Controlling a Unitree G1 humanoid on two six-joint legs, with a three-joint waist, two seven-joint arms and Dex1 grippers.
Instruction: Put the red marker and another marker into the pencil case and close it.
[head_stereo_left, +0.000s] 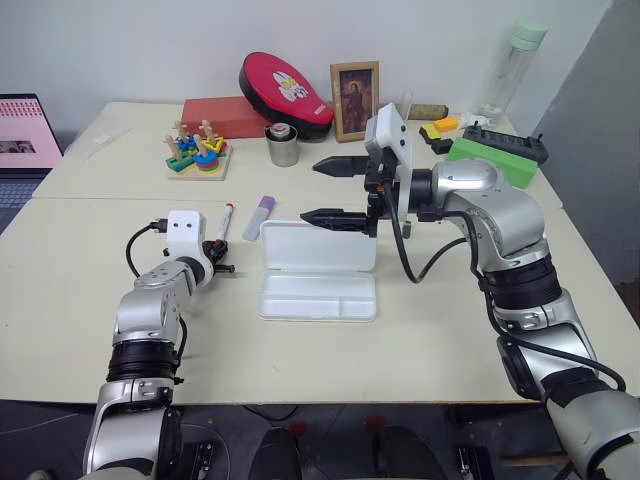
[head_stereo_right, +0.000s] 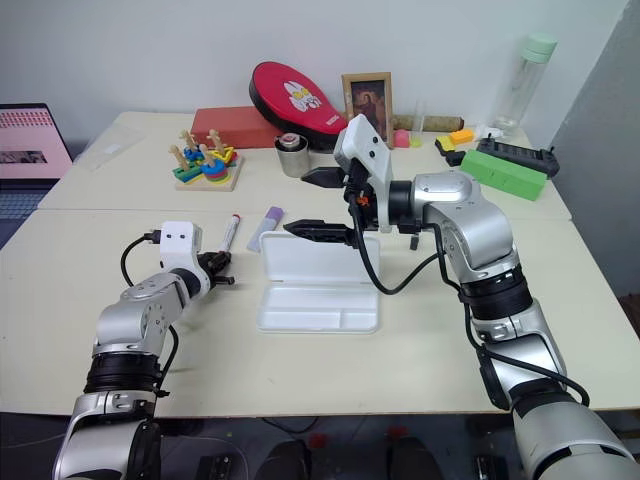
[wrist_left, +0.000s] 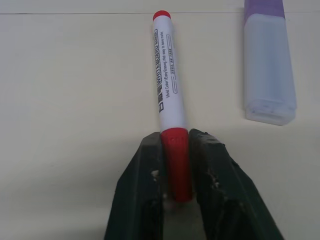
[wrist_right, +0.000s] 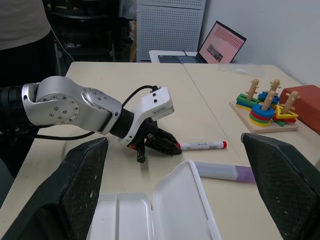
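the left gripper is shut tight on the red cap end of the red marker. the marker lies flat on the table, just left of the purple marker. the case sits open next to them, lid standing up, both trays empty. the right gripper hangs above the lid with its fingers wide apart and holds nothing. this looks like the grab step for the first marker. next the left arm needs to lift the marker, carry it over to the open tray, and let go low so it does not roll out.
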